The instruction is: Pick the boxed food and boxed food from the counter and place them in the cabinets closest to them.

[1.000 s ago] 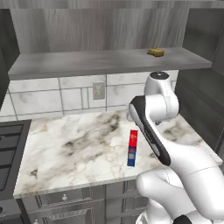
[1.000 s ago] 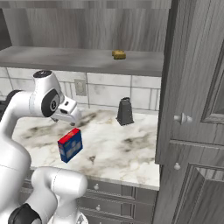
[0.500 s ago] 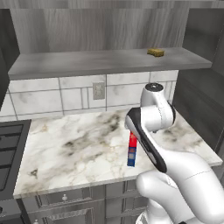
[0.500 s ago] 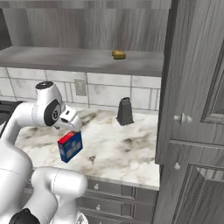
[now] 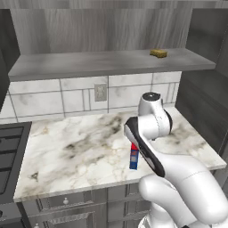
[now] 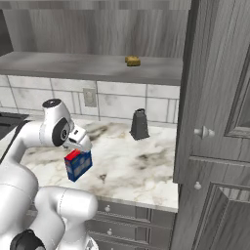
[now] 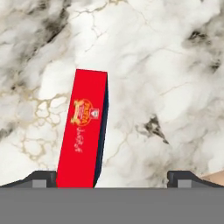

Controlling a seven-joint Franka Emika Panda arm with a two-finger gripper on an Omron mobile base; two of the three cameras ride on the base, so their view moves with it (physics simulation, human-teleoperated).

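Two dark finger tips [image 7: 43,177] sit at the bottom of my hand view, spread wide apart, so I read the gripper [image 7: 112,179] as fully open with nothing clamped. It hangs just above the red boxed food [image 7: 83,131], whose narrow top face points up at me; the left tip sits just beside the carton's near end, the right tip well clear of it. The red face carries a small gold emblem and a line of white script, too small for me to read. From the right base view the carton [image 6: 78,165] stands upright on the counter [image 6: 146,171], blue on its broad side with a red top, right under the hand. The left base view shows it [image 5: 133,156] as a slim red-and-blue sliver beside my forearm. The counter is white marble with grey-brown veins, over dark grey drawer fronts with round knobs. Behind runs a pale tiled wall with an outlet [image 5: 100,92]. A grey shelf board [image 5: 89,64] spans above, bearing a small tan-yellow lump [image 5: 159,53]. A dark grater [image 6: 139,125] stands near the wall, and a black stove [image 5: 9,151] lies at the far left.
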